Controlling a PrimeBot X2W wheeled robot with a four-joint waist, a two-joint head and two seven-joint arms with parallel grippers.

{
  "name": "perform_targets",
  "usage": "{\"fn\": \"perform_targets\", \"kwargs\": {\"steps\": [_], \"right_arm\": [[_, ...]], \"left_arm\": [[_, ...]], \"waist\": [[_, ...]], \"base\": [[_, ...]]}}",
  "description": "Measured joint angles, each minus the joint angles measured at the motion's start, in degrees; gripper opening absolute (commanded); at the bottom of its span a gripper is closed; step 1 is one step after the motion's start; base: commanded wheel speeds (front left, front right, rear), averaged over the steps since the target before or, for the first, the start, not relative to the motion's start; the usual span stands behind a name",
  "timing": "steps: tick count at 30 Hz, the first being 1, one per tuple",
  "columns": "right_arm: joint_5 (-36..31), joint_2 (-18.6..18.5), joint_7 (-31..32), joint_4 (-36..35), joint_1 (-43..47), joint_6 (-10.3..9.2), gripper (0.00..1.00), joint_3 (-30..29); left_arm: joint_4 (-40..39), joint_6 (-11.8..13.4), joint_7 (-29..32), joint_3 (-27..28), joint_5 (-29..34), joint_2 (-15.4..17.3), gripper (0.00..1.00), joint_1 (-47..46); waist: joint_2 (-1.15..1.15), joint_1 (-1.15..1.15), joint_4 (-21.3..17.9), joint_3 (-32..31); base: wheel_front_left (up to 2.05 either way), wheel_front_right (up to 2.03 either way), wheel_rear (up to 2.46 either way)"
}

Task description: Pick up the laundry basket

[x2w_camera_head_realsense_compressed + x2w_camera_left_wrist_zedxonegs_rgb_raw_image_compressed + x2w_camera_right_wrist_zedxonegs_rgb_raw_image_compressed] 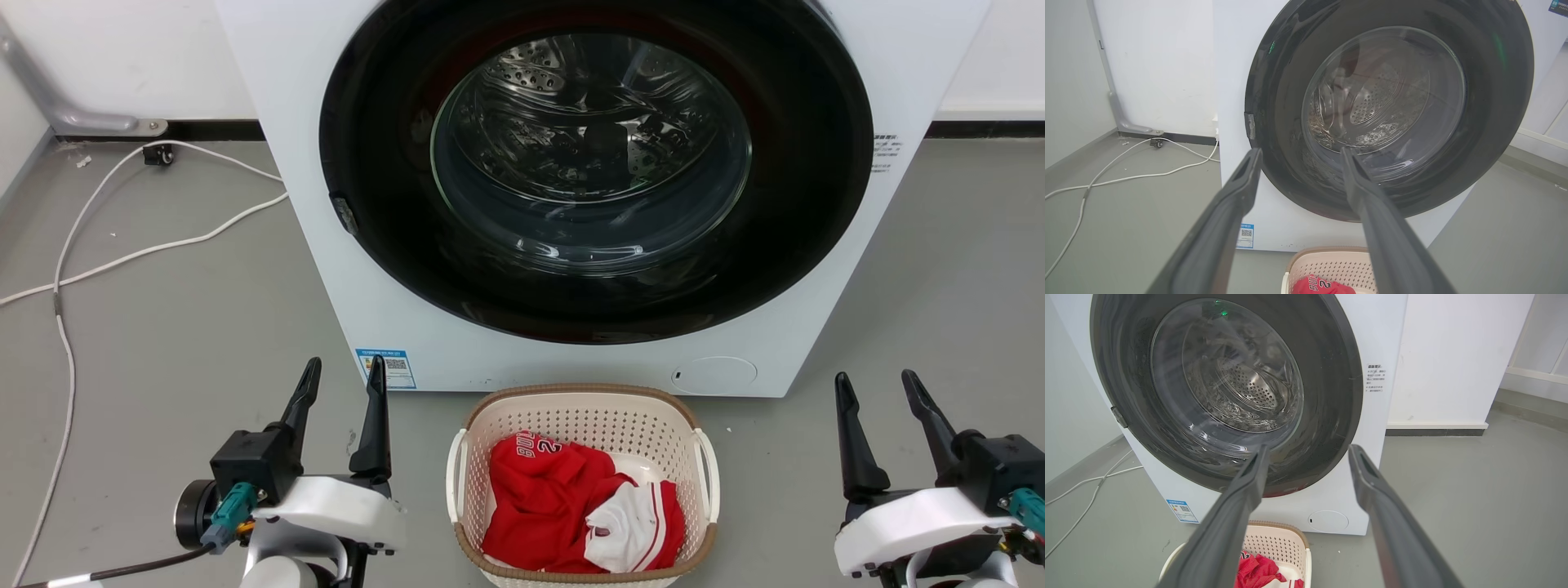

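Down at six o'clock of the head view, right at the foot of the washer [457, 359], sits the laundry basket [581, 390] on the grey floor [180, 343], with a red jersey [547, 490] heaped inside, and nobody has hold of it! Left pincer [344, 363] at eight o'clock, right pincer [875, 377] at four, both released, long fingers spread and empty, pointing toward twelve at the washer's dark door [588, 163]. Look at that layout: one pincer flanks each side, well apart from the rim, while the basket's left handle [455, 474] faces nine and its right handle [709, 474] faces three. My read is a two-armed lift being set up, one handle apiece, so the load comes up level. Both wrist views catch the basket low near six, so each arm would need to drop and swing inward first. A white cable [122, 257] at ten o'clock lies well apart from it all.
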Motion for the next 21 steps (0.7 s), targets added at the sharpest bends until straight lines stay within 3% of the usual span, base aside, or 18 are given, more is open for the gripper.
{"fn": "perform_targets", "kwargs": {"steps": [21], "right_arm": [[-8.14,0.01,-2.29,-0.55,0.53,0.01,1.0,-0.15]], "left_arm": [[0.29,0.56,-2.3,-0.12,8.95,-0.34,1.0,0.0]], "waist": [[0.0,0.0,0.13,0.14]], "base": [[0.0,0.0,0.0]]}}
